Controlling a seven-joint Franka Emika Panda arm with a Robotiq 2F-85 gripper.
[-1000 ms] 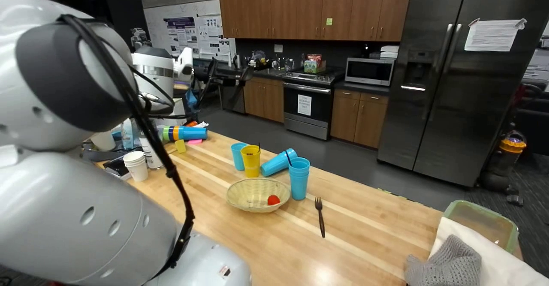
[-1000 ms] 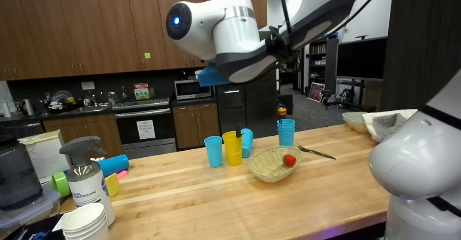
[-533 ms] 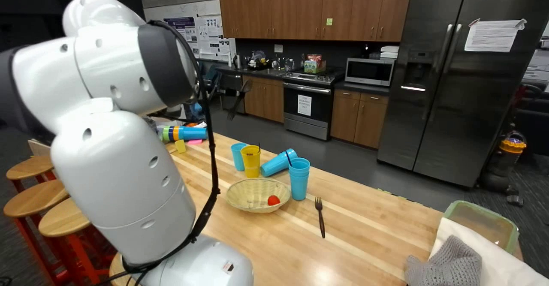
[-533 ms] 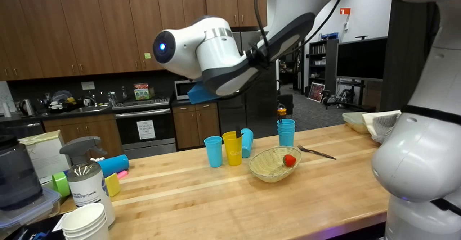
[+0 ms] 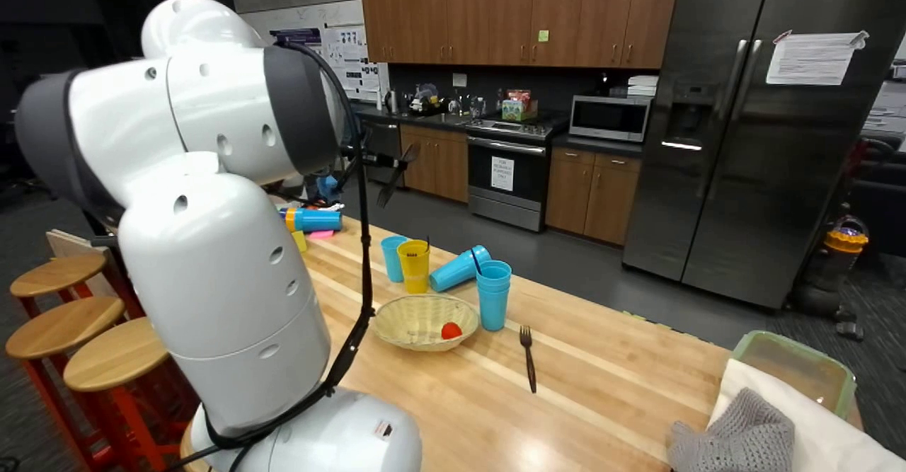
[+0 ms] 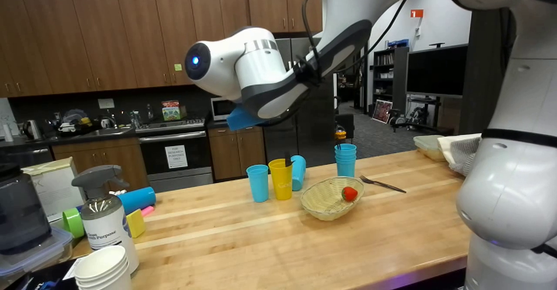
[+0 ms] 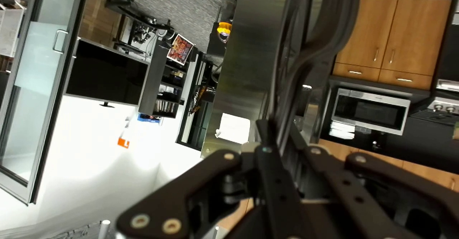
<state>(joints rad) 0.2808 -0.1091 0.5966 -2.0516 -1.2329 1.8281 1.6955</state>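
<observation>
My gripper [image 7: 278, 128] is shut on a dark utensil [image 7: 333, 27], whose curved bands rise between the fingertips in the wrist view. Two flat, dark ends show on this utensil [image 5: 387, 190] in an exterior view, rather like tongs. It hangs in the air, well above the table. Most of the gripper is hidden behind the arm in both exterior views. Below stands a shallow wicker basket [image 6: 315, 201] with a strawberry [image 6: 349, 194] inside. Around it are a yellow cup [image 6: 280, 185], a blue cup [image 6: 258, 185], a blue cup on its side [image 6: 298, 172] and a blue stack [image 6: 346, 161].
A dark fork [image 5: 529, 362] lies on the wooden table [image 6: 243, 246]. A spray bottle [image 6: 106, 227] and white paper cups [image 6: 103, 268] crowd one end. A grey cloth [image 5: 740, 433] and a clear container [image 5: 800, 366] occupy the opposite end. Stools [image 5: 64, 327] stand beside the table.
The arm has swung, and its wrist end has come lower and leftward in an exterior view. The stools have come into view. The utensil stays in the grip; the tabletop things have not moved.
</observation>
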